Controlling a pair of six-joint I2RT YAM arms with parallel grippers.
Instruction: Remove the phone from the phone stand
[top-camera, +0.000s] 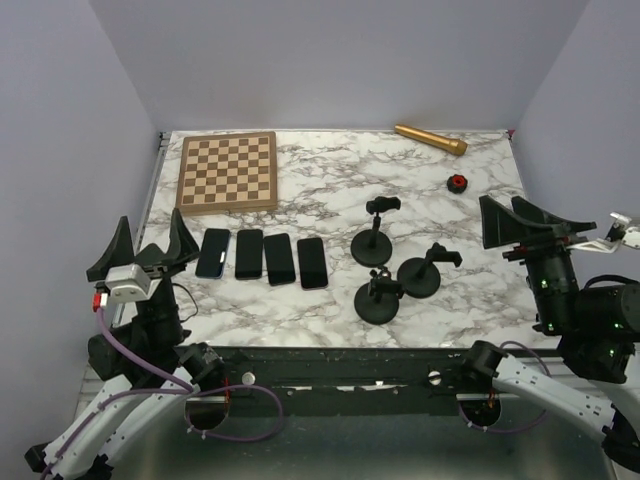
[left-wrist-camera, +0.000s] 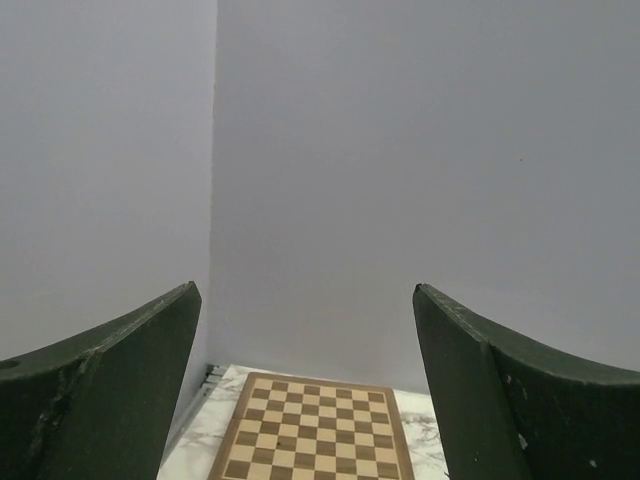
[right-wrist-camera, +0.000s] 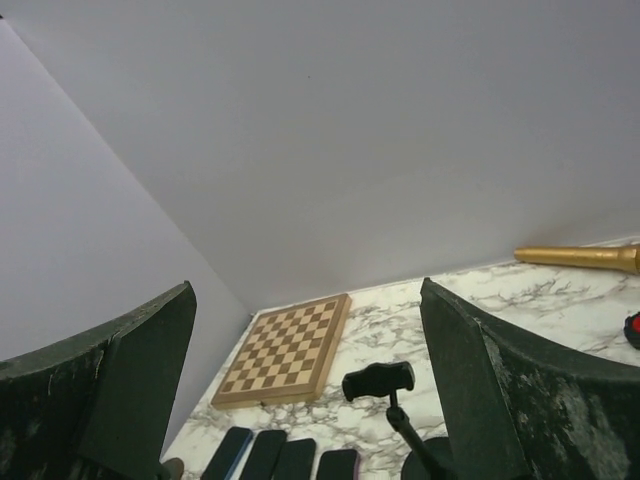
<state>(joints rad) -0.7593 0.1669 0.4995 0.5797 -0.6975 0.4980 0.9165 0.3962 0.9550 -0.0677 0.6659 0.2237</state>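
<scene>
Nearest, the dark left claw (top-camera: 150, 235) and right claw (top-camera: 515, 215) gape wide, empty; four flat black phones (top-camera: 280, 259) lie left of three bare black round-footed stands (top-camera: 377, 245), so removal seems done and only parking the arms remains.

Left hand (top-camera: 150, 225) spread wide, right hand (top-camera: 503, 205) likewise, both raised

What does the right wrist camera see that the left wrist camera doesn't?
Only the right wrist: four phones lying flat, a phone stand, a gold tube, and the open right claw. Only the left wrist: the open left claw. Both: the chessboard, the marble table and the grey wall.
</scene>
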